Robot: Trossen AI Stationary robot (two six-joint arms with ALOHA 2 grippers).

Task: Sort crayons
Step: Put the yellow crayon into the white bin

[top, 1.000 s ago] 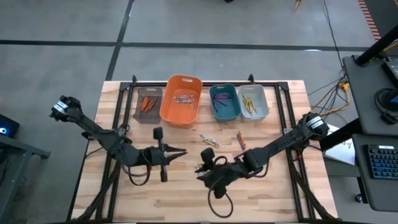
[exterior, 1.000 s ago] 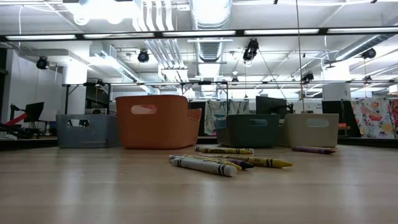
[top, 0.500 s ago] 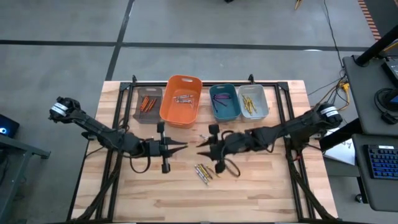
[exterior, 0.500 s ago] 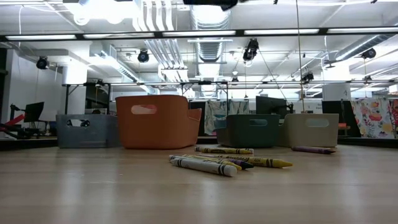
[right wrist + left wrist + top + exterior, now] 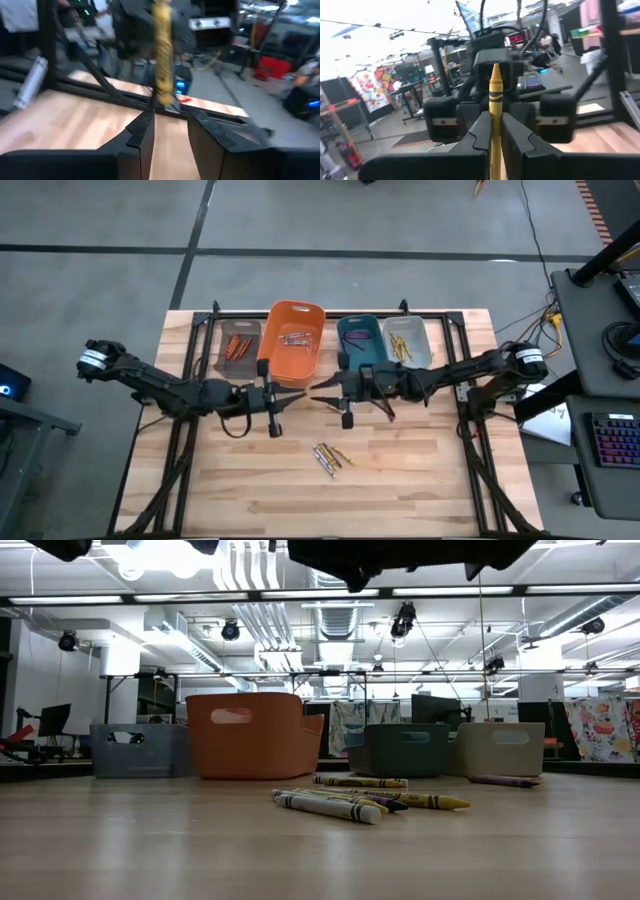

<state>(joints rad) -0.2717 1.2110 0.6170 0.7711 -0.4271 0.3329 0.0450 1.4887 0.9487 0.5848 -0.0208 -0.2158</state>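
L gripper [image 5: 300,396] pinches yellow crayon [image 5: 494,120] — R gripper [image 5: 322,392] facing.

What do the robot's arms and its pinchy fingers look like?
Both arms are dark, thin and jointed, each with a pale band near its outer end and a black cable looping under the wrist. The left gripper and right gripper end in black, wedge-shaped fingers on blocky black bodies.

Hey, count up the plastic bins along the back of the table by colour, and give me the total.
Orange bin: 1
Teal bin: 1
Dark grey bin: 1
Pale grey bin: 1
Total: 4
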